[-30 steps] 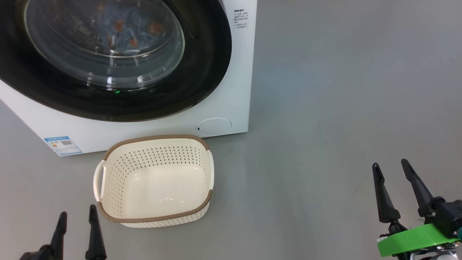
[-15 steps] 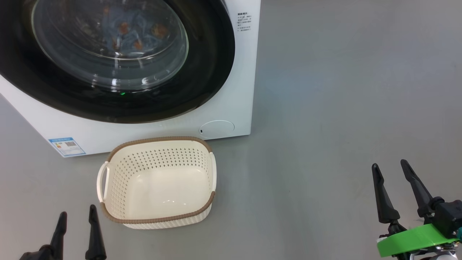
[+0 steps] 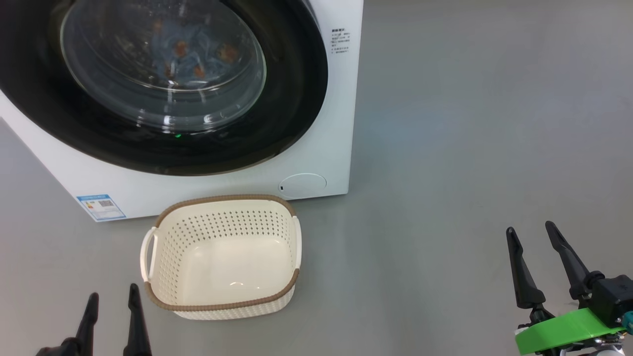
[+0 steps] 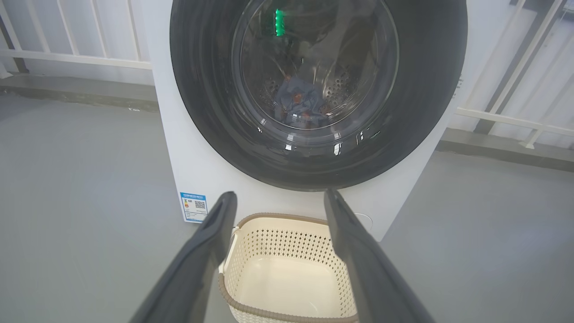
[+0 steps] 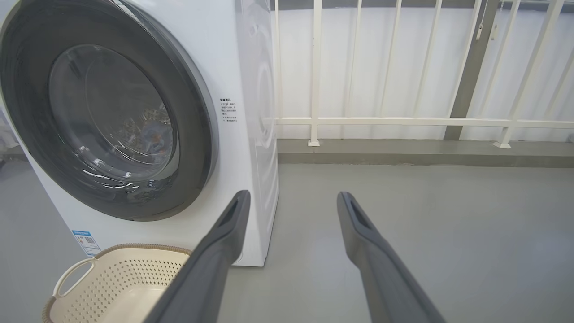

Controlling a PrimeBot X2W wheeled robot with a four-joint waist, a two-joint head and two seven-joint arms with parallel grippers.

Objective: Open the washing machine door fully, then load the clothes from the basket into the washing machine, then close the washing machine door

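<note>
The washing machine (image 3: 316,148) stands white at the upper left, its door (image 3: 292,113) shut flat against the front. Through the glass bowl, light-blue clothes (image 3: 193,49) with orange-brown prints lie in the drum. The cream basket (image 3: 222,200) sits on the floor in front of the machine with nothing in it. My left gripper (image 3: 113,291) is open at the basket's near-left corner, holding nothing. My right gripper (image 3: 529,227) is open far to the right over bare floor. The left wrist view looks past the left gripper (image 4: 279,194) at the door (image 4: 426,89), clothes (image 4: 300,101) and basket (image 4: 287,220).
Grey floor (image 3: 470,123) stretches to the right of the machine. A white railing (image 5: 403,121) on a low kerb runs behind and beside it. A blue label sticker (image 3: 101,206) marks the machine's lower left corner. The right gripper (image 5: 293,194) points at the floor beside the machine.
The whole head picture has shifted a little right and down, so the camera has moved. Door, basket and clothes stay as they were; both grippers remain open.
</note>
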